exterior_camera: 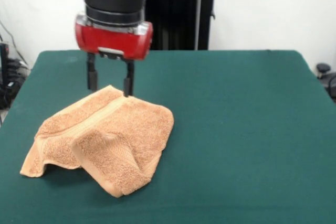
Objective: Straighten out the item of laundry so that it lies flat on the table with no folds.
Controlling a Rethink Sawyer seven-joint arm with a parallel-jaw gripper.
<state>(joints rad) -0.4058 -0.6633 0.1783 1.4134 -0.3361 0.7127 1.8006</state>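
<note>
Your Sawyer's gripper (109,84) hung over the far edge of the towel (102,137), its two black fingers (92,78) parted by a clear gap and clasping nothing, both tips well above the cloth. The orange-tan towel lay crumpled on the left half of the green table (236,129), humped in the middle, with a thick folded lobe jutting toward the camera and a second corner splayed out to the picture's left near the table's edge. You appeared to be at the start of a grasp, with no flattening yet achieved: the cloth was doubled over itself in at least two places, and a woven border band ran diagonally across the hump. The next move looked to call for closing on that far edge or corner and drawing it away from the pile, low enough that the rest dragged open rather than lifted whole. Room was generous to the picture's right, where the felt lay bare right across to the far side; it was tight on the left, where the towel's corner sat close to the rim, so a pull that way risked sending cloth over the side. The small white tag could not be made out from this view.
</note>
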